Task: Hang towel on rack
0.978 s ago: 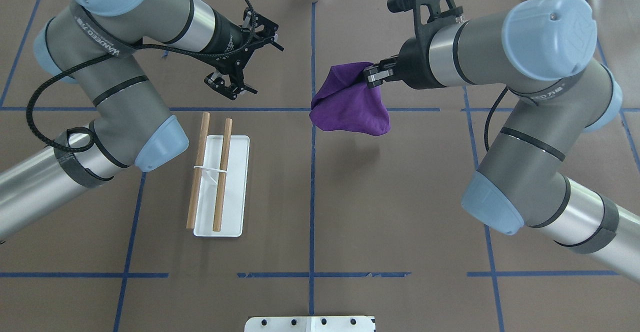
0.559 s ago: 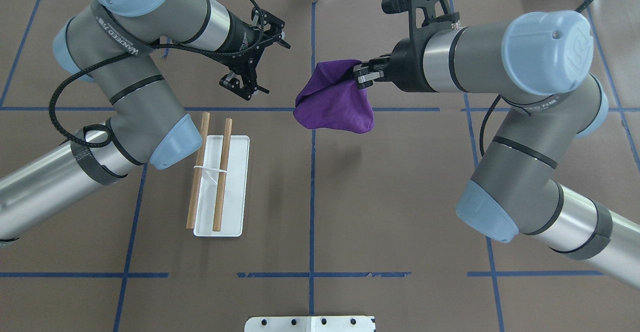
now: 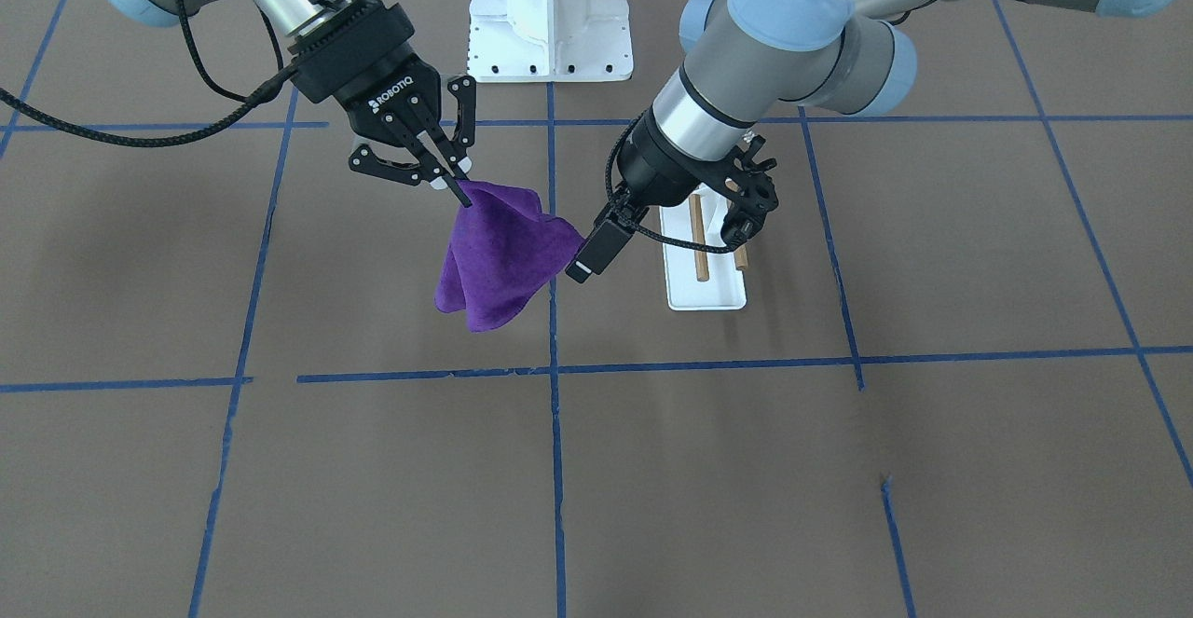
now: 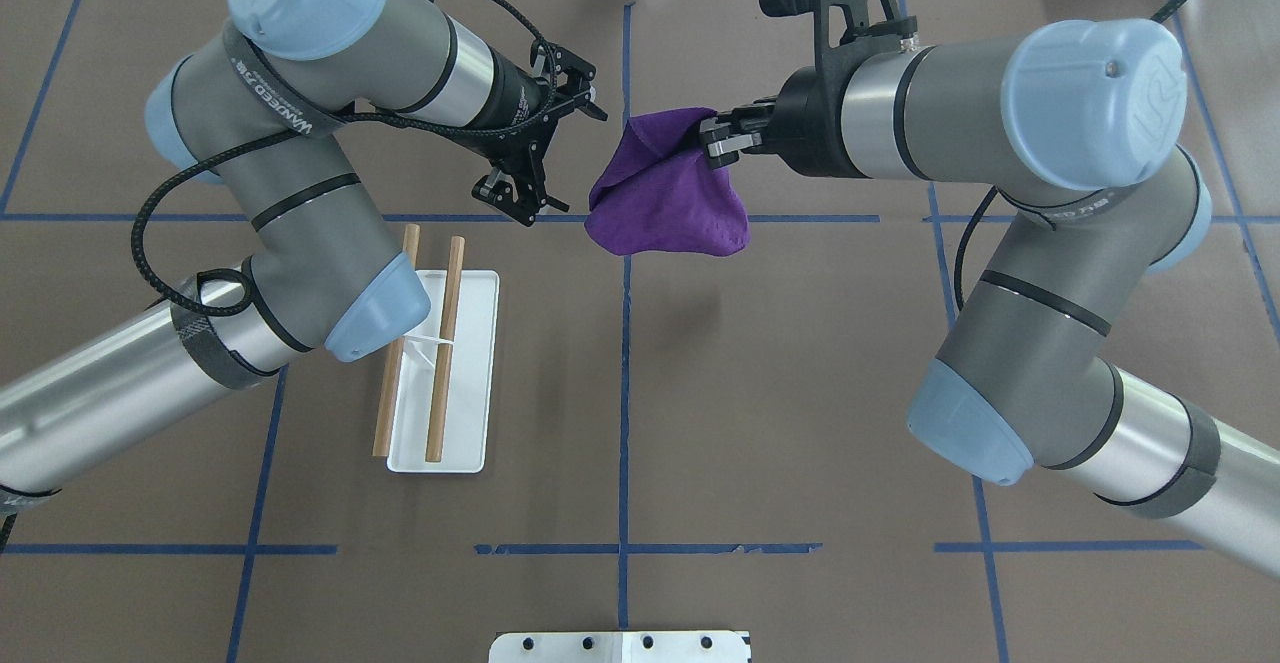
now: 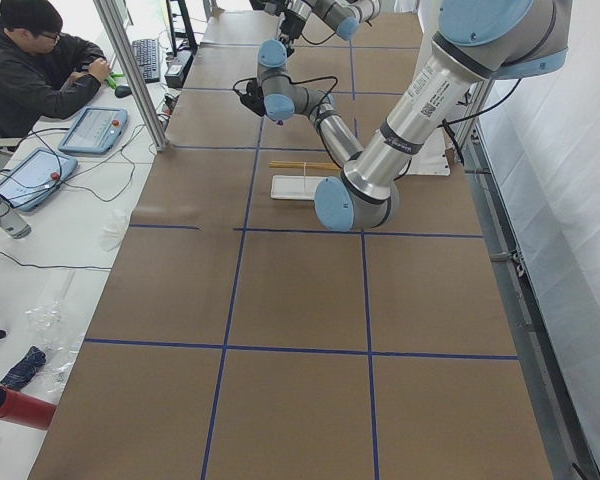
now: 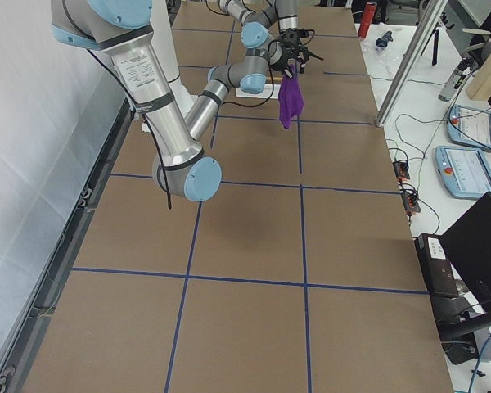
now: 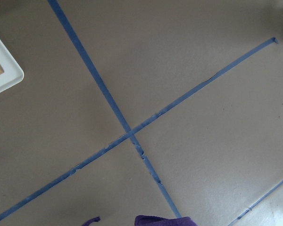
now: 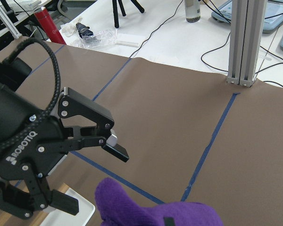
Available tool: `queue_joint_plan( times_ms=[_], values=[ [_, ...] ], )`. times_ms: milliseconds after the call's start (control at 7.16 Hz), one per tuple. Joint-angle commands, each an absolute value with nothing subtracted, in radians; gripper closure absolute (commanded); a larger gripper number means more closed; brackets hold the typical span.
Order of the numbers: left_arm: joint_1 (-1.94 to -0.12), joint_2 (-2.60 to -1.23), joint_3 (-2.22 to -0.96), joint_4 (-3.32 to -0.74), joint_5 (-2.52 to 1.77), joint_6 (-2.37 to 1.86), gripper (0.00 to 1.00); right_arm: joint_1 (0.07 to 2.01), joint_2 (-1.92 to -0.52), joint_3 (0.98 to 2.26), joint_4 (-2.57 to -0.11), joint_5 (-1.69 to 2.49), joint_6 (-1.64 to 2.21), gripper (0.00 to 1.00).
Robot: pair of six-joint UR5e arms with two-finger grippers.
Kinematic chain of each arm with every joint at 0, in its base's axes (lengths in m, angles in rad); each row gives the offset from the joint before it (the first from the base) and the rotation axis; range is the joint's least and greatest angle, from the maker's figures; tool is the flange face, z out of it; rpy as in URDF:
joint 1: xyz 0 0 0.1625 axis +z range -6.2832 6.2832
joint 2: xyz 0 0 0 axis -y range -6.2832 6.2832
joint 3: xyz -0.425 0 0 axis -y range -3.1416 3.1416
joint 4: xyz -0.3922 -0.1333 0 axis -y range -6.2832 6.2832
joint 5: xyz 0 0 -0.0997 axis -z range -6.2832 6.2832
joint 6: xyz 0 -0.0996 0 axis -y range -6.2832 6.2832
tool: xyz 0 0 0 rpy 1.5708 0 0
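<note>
one deep-purple towel point(image 4: 665, 205) hangs bunched from the right tool point(image 4: 709, 138).

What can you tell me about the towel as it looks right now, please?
The towel is a deep-purple, fuzzy cloth, bunched into soft folds. It hangs clear of the table, pinched at its top by the shut right pincer. The open left pincer is close beside it, apparently not touching.
</note>
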State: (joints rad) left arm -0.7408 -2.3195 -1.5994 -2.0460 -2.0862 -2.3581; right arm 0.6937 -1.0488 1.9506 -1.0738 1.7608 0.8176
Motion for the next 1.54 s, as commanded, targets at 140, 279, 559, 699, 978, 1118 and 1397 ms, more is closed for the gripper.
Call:
queue_joint_plan(
  times_ms=[140, 279, 559, 699, 978, 1118, 1397],
  values=[
    [-0.727, -2.324, -1.600, -2.065, -2.080, -2.399, 0.03, 0.692, -1.048, 1.950, -1.074, 1.756, 0.818, 1.00],
    [-0.727, -2.324, -1.601, -2.066, -2.080, -2.401, 0.12, 0.693, -1.046, 1.950, -1.074, 1.756, 0.818, 1.00],
    [-0.727, -2.324, -1.605, -2.086, -2.080, -2.402, 0.39, 0.692, -1.046, 1.951, -1.074, 1.756, 0.818, 1.00],
    [-0.727, -2.322, -1.602, -2.106, -2.080, -2.402, 0.52, 0.693, -1.046, 1.953, -1.074, 1.756, 0.818, 1.00],
    [-0.727, -2.319, -1.601, -2.108, -2.080, -2.399, 0.64, 0.693, -1.046, 1.953, -1.074, 1.756, 0.818, 1.00],
    [-0.727, -2.316, -1.603, -2.108, -2.080, -2.393, 0.67, 0.693, -1.046, 1.953, -1.072, 1.756, 0.818, 1.00],
    [-0.727, -2.315, -1.606, -2.109, -2.080, -2.387, 0.79, 0.693, -1.046, 1.954, -1.072, 1.756, 0.818, 1.00]
  ],
)
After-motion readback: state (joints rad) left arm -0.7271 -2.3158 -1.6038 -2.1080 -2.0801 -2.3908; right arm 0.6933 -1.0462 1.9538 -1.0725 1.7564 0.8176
